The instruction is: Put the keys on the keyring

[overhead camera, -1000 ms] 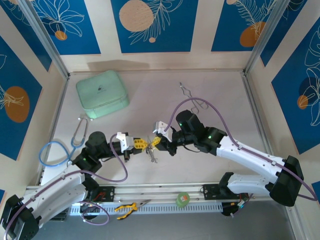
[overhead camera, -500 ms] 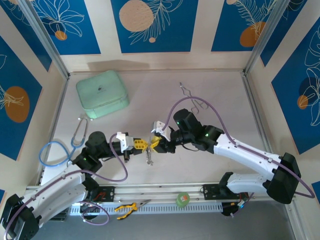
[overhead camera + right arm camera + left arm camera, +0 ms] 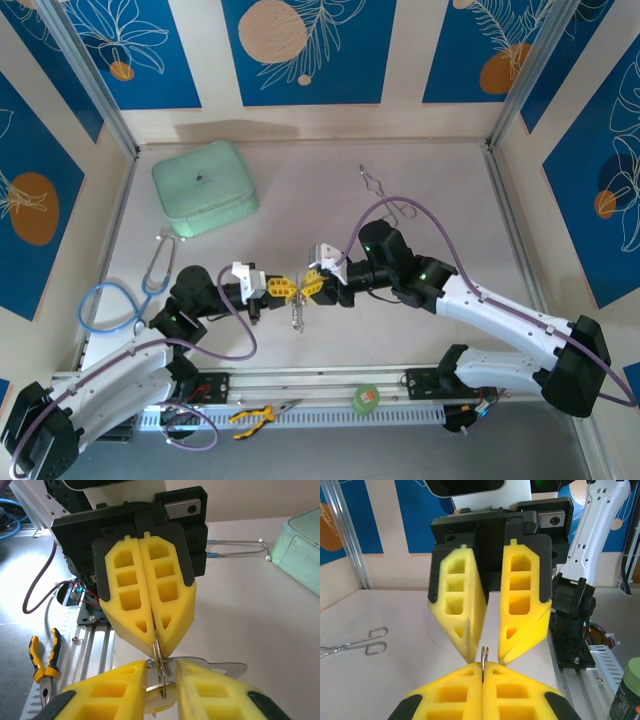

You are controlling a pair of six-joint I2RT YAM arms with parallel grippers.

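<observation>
Tip to tip over the middle of the desk (image 3: 330,190)! The left end effector (image 3: 287,289) is clamped fully shut. The keyring (image 3: 483,655) pokes out of its tips as a thin sliver, seen edge-on from the left wrist.

Dead ahead, the right end effector (image 3: 310,285) faces it from the opposite side with its jaws part-way apart. It has 1 finger on each side of that sliver, and neither touches it in the left wrist view (nothing pinched that I can see).

From the right wrist, the ring sits right at the mouth of the gap. A silvery key (image 3: 220,668) blade juts out sideways past 1 fingertip, its long axis lying across the fingers rather than along them. The chain (image 3: 297,313) dangles straight down below the meeting point.

My read is that the left arm is the anchor and the right is the worker. The next move turns on bringing that crosswise key into line with the ring's edge just in front of it.
</observation>
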